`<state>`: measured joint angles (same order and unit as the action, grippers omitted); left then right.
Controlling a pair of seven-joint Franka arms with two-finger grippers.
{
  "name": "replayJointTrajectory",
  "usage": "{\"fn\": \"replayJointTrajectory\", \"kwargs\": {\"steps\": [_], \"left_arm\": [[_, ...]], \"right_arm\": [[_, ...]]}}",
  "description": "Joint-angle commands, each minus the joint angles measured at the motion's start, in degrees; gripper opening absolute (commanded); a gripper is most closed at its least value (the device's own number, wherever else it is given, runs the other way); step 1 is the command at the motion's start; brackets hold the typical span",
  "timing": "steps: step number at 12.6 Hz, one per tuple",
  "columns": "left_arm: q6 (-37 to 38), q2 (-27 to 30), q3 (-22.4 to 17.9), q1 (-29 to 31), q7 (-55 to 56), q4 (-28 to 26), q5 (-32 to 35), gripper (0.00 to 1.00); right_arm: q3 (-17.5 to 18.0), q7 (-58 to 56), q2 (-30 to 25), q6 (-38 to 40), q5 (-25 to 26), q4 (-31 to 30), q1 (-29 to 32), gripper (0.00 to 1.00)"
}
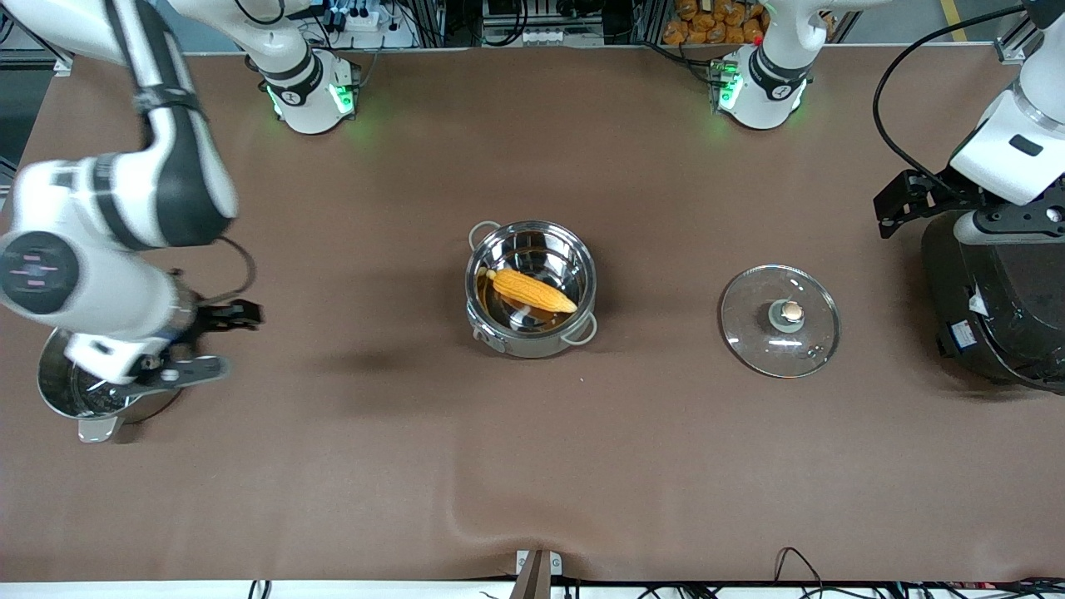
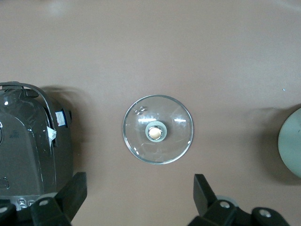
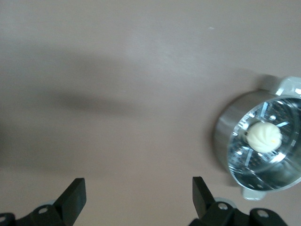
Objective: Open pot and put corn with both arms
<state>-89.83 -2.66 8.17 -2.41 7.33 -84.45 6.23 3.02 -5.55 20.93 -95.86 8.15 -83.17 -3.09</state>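
The steel pot (image 1: 530, 287) stands open in the middle of the table, and the corn (image 1: 532, 290) lies inside it. Its glass lid (image 1: 780, 320) lies flat on the cloth, knob up, toward the left arm's end of the table; it also shows in the left wrist view (image 2: 158, 129). My left gripper (image 1: 884, 215) is open and empty, up in the air between the lid and the black rice cooker; its own view (image 2: 139, 181) shows bare cloth between the jaws. My right gripper (image 1: 229, 339) is open and empty in the air beside the steamer pot; its own view (image 3: 137, 181) shows only cloth between the jaws.
The black rice cooker (image 1: 998, 308) stands at the left arm's end of the table, also in the left wrist view (image 2: 28, 146). The steel steamer pot (image 1: 83, 391) sits at the right arm's end, with a white bun (image 3: 265, 136) inside it.
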Motion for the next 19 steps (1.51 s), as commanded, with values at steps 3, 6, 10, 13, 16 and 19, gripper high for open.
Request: {"fn": "replayJointTrajectory", "kwargs": {"steps": [3, 6, 10, 13, 16, 19], "left_arm": [[2.64, 1.34, -0.96, 2.67, 0.84, -1.07, -7.54, 1.0], [3.08, 1.34, -0.96, 2.67, 1.2, -0.8, -6.94, 1.0], [3.43, 1.69, -1.05, 2.76, 1.54, -1.06, -6.67, 1.0], [3.61, 5.28, -0.96, 2.94, 4.61, -5.09, -6.67, 1.0], [3.52, 5.3, -1.14, 2.94, 4.62, -5.02, -6.58, 1.0], [3.52, 4.77, -1.14, 3.02, 4.62, -4.14, -6.58, 1.0]], "right_arm": [[1.37, -0.95, -16.96, 1.89, -0.33, -10.44, 2.03, 1.0], [1.37, 0.36, -20.4, 4.36, -1.29, -9.82, 2.56, 1.0], [1.37, 8.34, -20.85, 7.17, -5.33, -7.19, 3.09, 1.0], [1.37, 7.59, -20.85, 8.67, -5.52, -4.9, 2.83, 1.0], [1.2, 2.4, -20.41, 8.76, -5.43, -2.89, 3.26, 1.0], [1.2, 2.21, -19.62, 9.11, -5.52, -2.0, 3.27, 1.0]]}}
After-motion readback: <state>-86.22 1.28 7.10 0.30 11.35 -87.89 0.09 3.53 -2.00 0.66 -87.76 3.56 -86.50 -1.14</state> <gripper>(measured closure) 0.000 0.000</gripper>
